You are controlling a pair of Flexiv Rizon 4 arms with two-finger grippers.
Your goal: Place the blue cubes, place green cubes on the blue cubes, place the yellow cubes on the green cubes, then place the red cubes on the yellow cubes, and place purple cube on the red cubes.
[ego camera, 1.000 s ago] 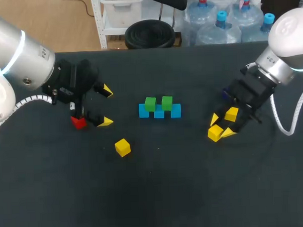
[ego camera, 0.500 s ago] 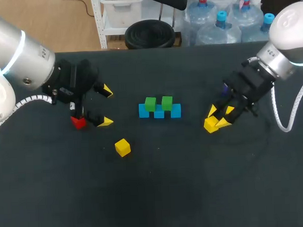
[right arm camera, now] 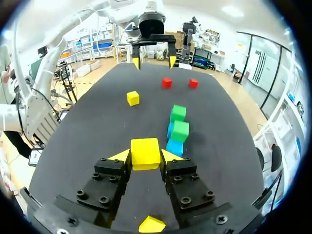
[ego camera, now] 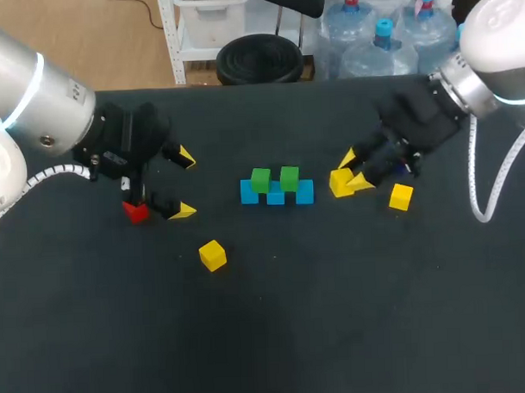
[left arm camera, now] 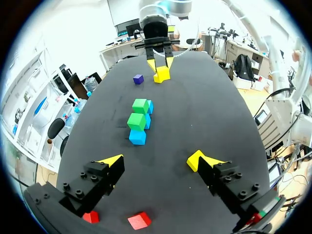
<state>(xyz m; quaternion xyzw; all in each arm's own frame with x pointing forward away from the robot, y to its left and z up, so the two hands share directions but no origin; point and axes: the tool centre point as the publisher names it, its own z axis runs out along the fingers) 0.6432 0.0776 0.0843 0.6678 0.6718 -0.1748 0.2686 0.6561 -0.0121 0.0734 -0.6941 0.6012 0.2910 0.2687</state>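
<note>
Three blue cubes [ego camera: 275, 195] lie in a row at the table's middle, with two green cubes [ego camera: 260, 179] on top of them. My right gripper [ego camera: 351, 172] is just right of that row, shut on a yellow cube [ego camera: 340, 183], which the right wrist view shows between the fingertips [right arm camera: 145, 152]. A second yellow cube [ego camera: 400, 196] lies under that arm, and a third [ego camera: 212, 254] sits left of centre. My left gripper [ego camera: 183, 183] stands open at the left, empty, beside a red cube [ego camera: 135, 211]. Two red cubes [left arm camera: 140, 220] show under it in the left wrist view.
A purple cube [left arm camera: 138, 79] lies on the table near the right gripper [left arm camera: 161, 66], mostly hidden by that arm in the head view. The stack [right arm camera: 178, 129] is left of the right gripper. Dark table [ego camera: 336, 315] spreads bare across the front.
My right gripper has risen with one yellow cube and carried it left toward the stack, leaving the other yellow cube behind on the table. The left arm has stayed still.
</note>
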